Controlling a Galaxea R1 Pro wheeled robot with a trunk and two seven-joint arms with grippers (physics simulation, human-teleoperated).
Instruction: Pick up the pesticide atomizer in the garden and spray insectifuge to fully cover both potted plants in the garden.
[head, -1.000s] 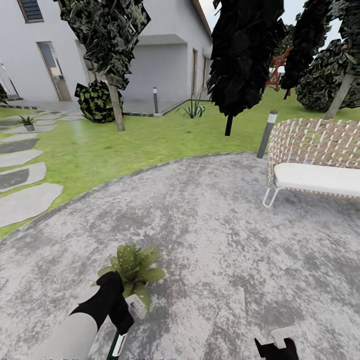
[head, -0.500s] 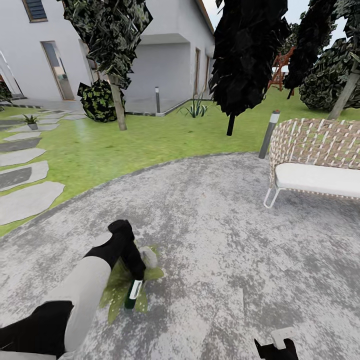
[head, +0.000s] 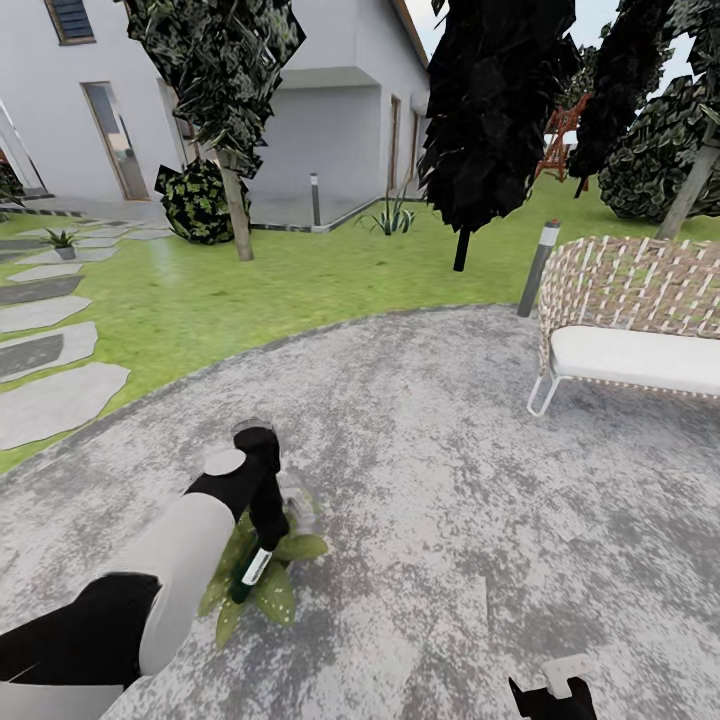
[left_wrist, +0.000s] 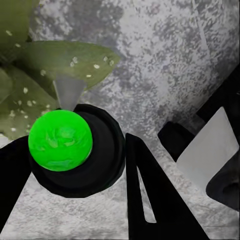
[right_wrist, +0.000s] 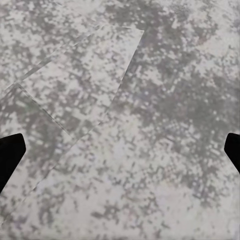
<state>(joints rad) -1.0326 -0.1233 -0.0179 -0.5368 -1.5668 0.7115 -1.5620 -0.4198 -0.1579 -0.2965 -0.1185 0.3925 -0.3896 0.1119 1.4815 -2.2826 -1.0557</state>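
Observation:
My left gripper (head: 262, 548) is shut on the pesticide atomizer (head: 248, 577), a small dark bottle held low over a potted plant (head: 275, 592) on the grey paved circle (head: 420, 450). A pale part of my left gripper shows on the far side of the plant's leaves. In the left wrist view the atomizer's bright green mark (left_wrist: 60, 140) sits on the black body between my dark fingers (left_wrist: 150, 200). Beyond it the leaves (left_wrist: 65, 62) carry whitish specks of insectifuge (left_wrist: 75, 61). My right gripper (head: 550, 693) hangs open at the lower edge over bare paving (right_wrist: 125, 125).
A wicker bench (head: 630, 320) with a white cushion stands at the right, with a short lamp post (head: 536, 268) beside it. Stepping stones (head: 55, 400) cross the lawn (head: 250, 290) at the left. A small potted plant (head: 62, 241) sits far left. Trees and a house stand behind.
My left arm has swung forward and up over the plant with the atomizer, then eased it slightly left. The plant has not moved. The right gripper is still.

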